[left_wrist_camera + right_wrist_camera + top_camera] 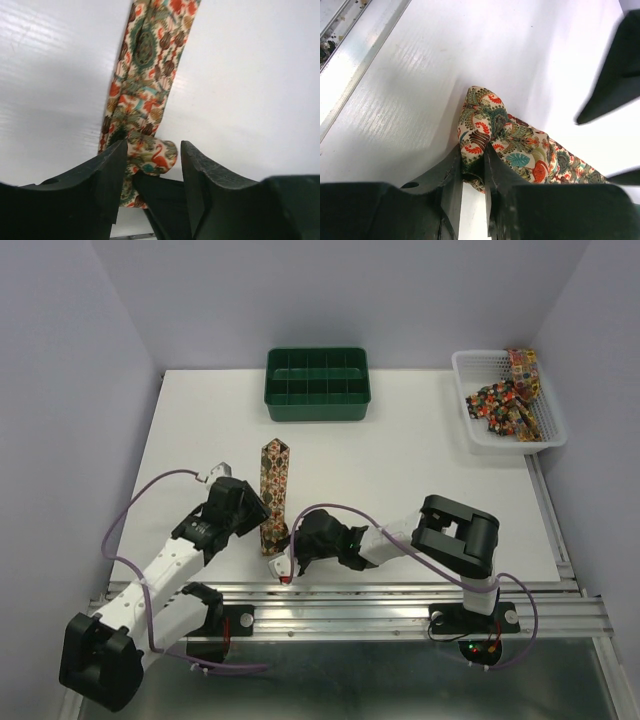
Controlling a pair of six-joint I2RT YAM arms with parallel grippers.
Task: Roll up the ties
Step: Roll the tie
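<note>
Lying left of centre on the table (pixel 430 490), the tie (pixel 274 480) runs near-to-far, pointed tip far, near end curled into a roll. The right gripper (pixel 472 159), reaching left and low, pinches that roll. The left gripper (pixel 153 152) flanks it with parted jaws.

The white table (pixel 400 470) carries one patterned tie (pixel 273 480) lying flat, its folded near end between the left gripper (pixel 152 150) and the right gripper (pixel 472 155), its pointed end stretching straight away from both. Past that tip, well ahead of the left gripper, sits a green compartment tray (pixel 318 405). A white mesh basket (pixel 485 440) stands well apart, far ahead and outward of the right gripper.
</note>
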